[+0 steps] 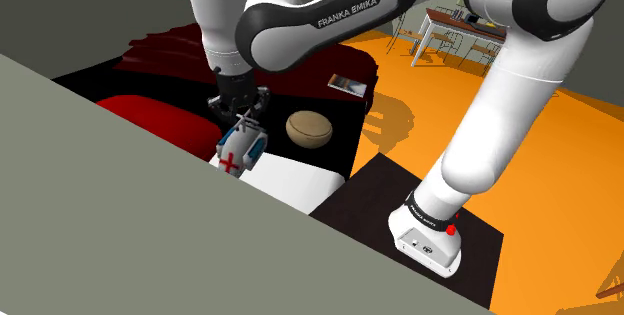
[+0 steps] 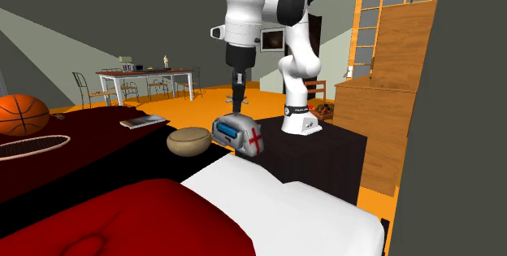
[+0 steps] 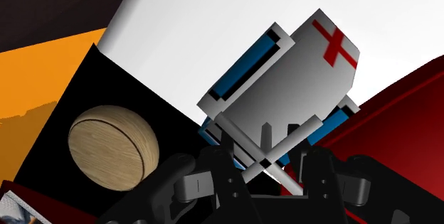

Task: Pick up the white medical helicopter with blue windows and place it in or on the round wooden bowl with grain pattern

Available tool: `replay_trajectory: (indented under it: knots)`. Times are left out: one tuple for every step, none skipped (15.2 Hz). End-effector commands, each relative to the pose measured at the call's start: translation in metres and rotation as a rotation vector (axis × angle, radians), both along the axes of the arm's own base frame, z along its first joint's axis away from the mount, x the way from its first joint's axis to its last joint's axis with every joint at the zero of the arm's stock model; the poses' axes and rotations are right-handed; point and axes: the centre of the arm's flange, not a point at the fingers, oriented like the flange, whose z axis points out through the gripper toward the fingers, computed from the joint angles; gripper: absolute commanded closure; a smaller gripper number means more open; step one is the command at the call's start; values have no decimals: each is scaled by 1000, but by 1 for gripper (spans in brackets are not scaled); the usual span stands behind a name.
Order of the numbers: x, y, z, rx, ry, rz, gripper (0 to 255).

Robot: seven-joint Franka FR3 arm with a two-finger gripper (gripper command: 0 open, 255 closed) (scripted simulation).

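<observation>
The white helicopter (image 1: pixel 241 149) has blue windows and a red cross on its side. It hangs tilted under my black gripper (image 1: pixel 240 113), which is shut on the rotor on top of it. In the second exterior view the helicopter (image 2: pixel 237 133) sits low over the white bedding (image 2: pixel 276 193), below the gripper (image 2: pixel 238 102). The wrist view has the rotor blades crossing between my fingers, with the gripper (image 3: pixel 267 160) closed around the helicopter (image 3: pixel 299 80). The round wooden bowl (image 1: pixel 309 129) (image 2: pixel 188 141) (image 3: pixel 112 146) stands on a black surface close beside the helicopter.
A magazine (image 1: pixel 347 84) (image 2: pixel 144 121) lies beyond the bowl. Red bedding (image 1: pixel 150 115) lies beside the white sheet, and a basketball (image 2: pixel 22 114) rests farther off. A grey wall (image 1: pixel 150 243) cuts across the shoulder view's foreground. A table with chairs (image 2: pixel 146 80) stands on the orange floor.
</observation>
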Motion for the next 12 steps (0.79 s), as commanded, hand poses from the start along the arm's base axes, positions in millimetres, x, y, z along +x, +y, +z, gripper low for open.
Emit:
replay_trajectory:
  knots:
    - [6,-27,4,1,-1,1,255]
    - [8,-40,6,1,-1,1,255]
    - [11,-53,7,1,-1,1,255]
    - [13,-66,9,1,-1,1,255]
    - [15,-79,11,1,-1,1,255]
    - [18,-92,12,1,-1,1,255]
    - [20,-104,14,1,-1,1,255]
    - [22,-117,16,1,-1,1,255]
    - [25,-130,17,1,-1,1,255]
    - [27,-143,19,1,-1,1,255]
    - [30,-156,20,1,-1,1,255]
    - [32,-169,22,1,-1,1,255]
